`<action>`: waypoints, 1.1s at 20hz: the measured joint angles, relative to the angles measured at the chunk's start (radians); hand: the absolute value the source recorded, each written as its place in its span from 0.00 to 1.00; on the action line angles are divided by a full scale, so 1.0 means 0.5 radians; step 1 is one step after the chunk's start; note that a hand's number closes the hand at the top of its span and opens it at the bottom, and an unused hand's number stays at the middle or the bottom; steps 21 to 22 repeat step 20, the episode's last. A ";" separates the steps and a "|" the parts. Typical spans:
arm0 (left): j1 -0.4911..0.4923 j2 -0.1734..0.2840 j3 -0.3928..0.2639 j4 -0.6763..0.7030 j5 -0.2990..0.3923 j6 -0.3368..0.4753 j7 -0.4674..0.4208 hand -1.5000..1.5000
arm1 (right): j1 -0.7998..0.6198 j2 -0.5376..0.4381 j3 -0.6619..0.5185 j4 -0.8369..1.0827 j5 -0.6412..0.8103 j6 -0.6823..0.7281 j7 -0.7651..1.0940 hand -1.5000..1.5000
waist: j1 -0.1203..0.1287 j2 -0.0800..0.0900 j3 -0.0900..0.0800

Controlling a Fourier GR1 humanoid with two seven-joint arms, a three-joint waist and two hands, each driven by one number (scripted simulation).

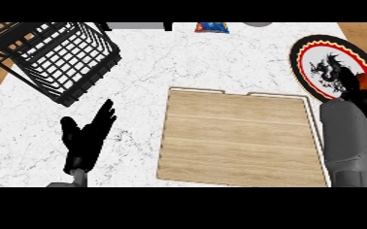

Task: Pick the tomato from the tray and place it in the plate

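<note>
The wooden tray (240,138) lies on the marble counter at centre right, with nothing on its surface. To its upper right sits the plate (319,63), with a black rim, a red ring and a dark figure on white. My right hand (354,83) hangs over the plate's lower right part, cut off by the view's edge, and its grey forearm (345,140) runs down along the tray's right side. Part of the red-orange tomato shows at my right hand, at the view's right edge. My left hand (86,138) rests open, fingers up, left of the tray.
A black wire basket (61,58) stands at the upper left. A blue and orange packet (212,27) and a grey round object (256,24) lie at the counter's far edge. Bare marble stretches between the basket and the tray.
</note>
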 measured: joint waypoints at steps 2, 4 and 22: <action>0.024 0.006 0.002 -0.036 0.005 -0.004 0.021 0.50 | 0.100 0.098 0.181 -0.136 -0.132 -0.016 -0.007 0.00 | -0.006 -0.003 -0.002; -0.011 0.007 0.022 -0.019 0.016 -0.011 0.048 0.50 | 0.221 0.161 0.374 -0.263 -0.269 -0.030 -0.011 0.00 | -0.010 0.000 -0.004; -0.032 -0.036 0.061 0.036 -0.037 -0.065 -0.013 0.50 | 0.557 0.302 0.948 -0.394 -0.171 -0.059 0.418 0.00 | 0.002 -0.013 -0.023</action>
